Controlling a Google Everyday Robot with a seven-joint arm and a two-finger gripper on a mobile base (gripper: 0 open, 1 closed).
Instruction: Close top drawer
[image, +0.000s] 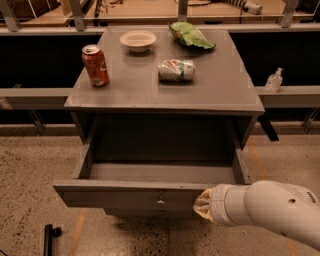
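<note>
- Top drawer open, standing far out of the cabinet, spread to both sides of the knob. Long axis left to right; flat front facing the camera, travel straight back.
- Gripper just right of the knob, seemingly touching the front. Closed.
- Likely step: contact made, push due. Next: steady shove straight back, kept square. Risk of skewing from off-centre contact.

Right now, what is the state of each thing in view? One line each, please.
top drawer: pulled open, inside looks empty
gripper: at the drawer front, right half
red can: upright
silver can: lying on its side
bowl: upright
green bag: lying crumpled
bottle: upright
</note>
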